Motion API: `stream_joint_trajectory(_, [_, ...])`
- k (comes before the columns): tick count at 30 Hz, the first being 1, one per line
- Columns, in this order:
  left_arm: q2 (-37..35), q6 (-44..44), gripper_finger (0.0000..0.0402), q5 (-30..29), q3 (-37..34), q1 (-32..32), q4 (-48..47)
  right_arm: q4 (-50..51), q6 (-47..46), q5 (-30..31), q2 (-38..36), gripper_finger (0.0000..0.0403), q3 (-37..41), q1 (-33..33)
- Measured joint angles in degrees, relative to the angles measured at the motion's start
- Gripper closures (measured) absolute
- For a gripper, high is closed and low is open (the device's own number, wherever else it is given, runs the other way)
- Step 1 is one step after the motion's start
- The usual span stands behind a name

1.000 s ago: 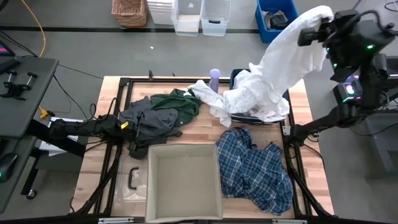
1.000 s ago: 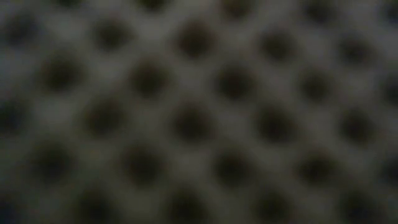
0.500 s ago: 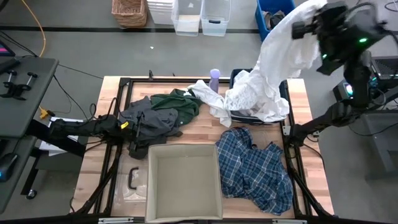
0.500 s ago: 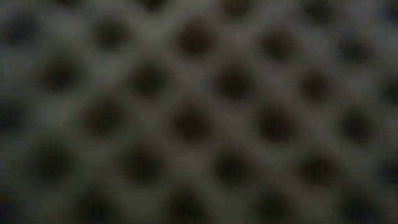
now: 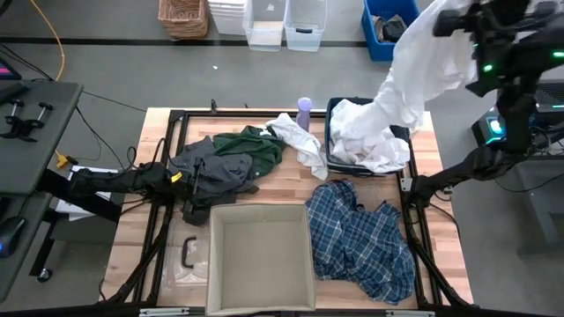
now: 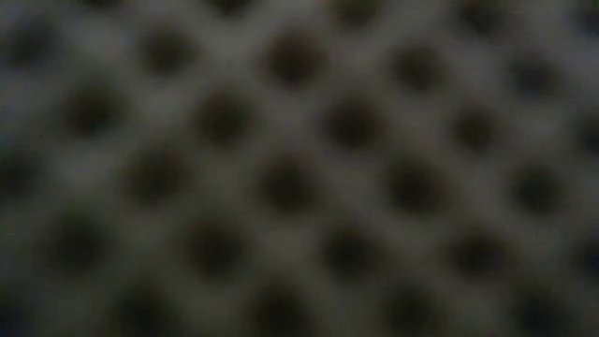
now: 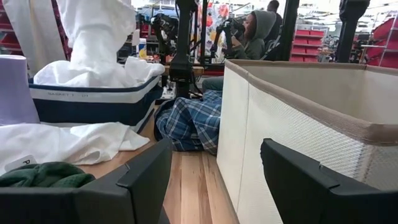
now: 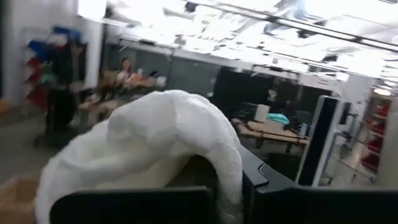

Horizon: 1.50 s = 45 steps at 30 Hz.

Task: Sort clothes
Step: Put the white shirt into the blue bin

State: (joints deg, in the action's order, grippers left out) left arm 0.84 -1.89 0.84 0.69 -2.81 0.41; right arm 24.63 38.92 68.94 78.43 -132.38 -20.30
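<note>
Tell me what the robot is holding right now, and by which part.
The right gripper holds a white garment by its top end, its lower part trailing into the navy bin. The left gripper is open, holding nothing.

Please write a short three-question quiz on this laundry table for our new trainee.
1. True or false: the right gripper holds a white garment high above the dark blue bin.
2. Which garment lies nearest the beige fabric box? A. plaid shirt B. green garment
3. Fill in: the left gripper rests low on the ____.

Key: 1 true; 2 A; 3 table.
</note>
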Motion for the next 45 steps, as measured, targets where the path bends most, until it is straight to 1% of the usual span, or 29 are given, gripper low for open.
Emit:
stream_joint_trajectory(2, [0.0,0.0,0.0167,0.0,0.0,0.0,0.02,6.5,-5.89,-1.74,0.79,0.0398,0.0,0.46])
stream_joint_trajectory(3, [0.0,0.0,0.0167,0.02,0.0,0.0,0.0,10.41,-10.06,-3.99,1.21,0.0398,0.02,0.67])
stream_joint_trajectory(6, [0.0,0.01,0.0167,0.01,0.0,0.0,0.02,21.47,-24.87,-14.16,2.65,0.0398,0.11,0.96])
stream_joint_trajectory(8, [0.0,0.0,0.0167,0.0,0.0,0.0,0.02,27.41,-32.8,-20.37,3.7,0.0398,0.11,0.96])
stream_joint_trajectory(10, [0.0,0.02,0.0167,0.02,0.0,0.0,0.0,31.53,-37.14,-24.34,4.95,0.0398,0.11,0.92])
stream_joint_trajectory(11, [0.0,0.0,0.0167,0.02,0.0,0.0,0.01,33.14,-38.48,-25.31,5.65,0.0398,0.11,0.93])
stream_joint_trajectory(15, [0.01,0.02,0.0167,0.01,0.0,0.0,0.01,38.26,-43.19,-26.1,6.77,0.0398,0.17,1.38])
stream_joint_trajectory(18, [0.0,0.0,0.0167,0.0,0.0,0.0,0.0,43.69,-47.99,-24.07,5.35,0.0398,0.11,1.32])
stream_joint_trajectory(22, [0.0,0.02,0.0167,0.02,0.0,0.0,0.01,57.57,-58.25,-19.29,3.14,0.0398,0.02,1.31])
stream_joint_trajectory(24, [0.0,0.01,0.0167,0.01,0.0,0.0,0.02,65.02,-64.5,-18.8,2.44,0.0398,0.05,1.34])
stream_joint_trajectory(25, [0.0,0.02,0.0167,0.0,0.0,0.0,0.0,66.04,-66.69,-19.14,2.26,0.0398,0.32,1.32])
stream_joint_trajectory(28, [0.0,0.02,0.0167,0.0,0.0,0.0,0.02,61.92,-66.16,-23.71,-0.25,0.0398,5.51,1.99])
stream_joint_trajectory(29, [0.0,0.02,0.0167,0.04,0.0,0.0,0.02,60.74,-66.52,-24.36,-0.97,0.0398,7.46,2.3])
stream_joint_trajectory(31, [0.0,0.02,0.0167,0.01,0.0,0.0,0.02,63.08,-69.06,-24.37,-1.97,0.0398,12.56,2.36])
stream_joint_trajectory(34, [0.0,0.01,0.0167,0.02,0.0,0.0,0.0,63.69,-73.44,-23.95,-3.82,0.0398,22.81,2.28])
stream_joint_trajectory(37, [0.0,0.01,0.0167,0.02,0.0,0.0,0.01,60.13,-75.54,-24.86,-7.12,0.0398,33.54,1.12])
stream_joint_trajectory(41, [0.0,0.0,0.0167,0.02,0.0,0.0,0.0,50.85,-76.12,-32.55,-11.42,0.0398,47.36,-2.64])
stream_joint_trajectory(45, [0.0,0.0,0.0167,0.02,0.0,0.0,0.0,44.6,-75.95,-42.13,-14.89,0.0398,58.32,-7.22])
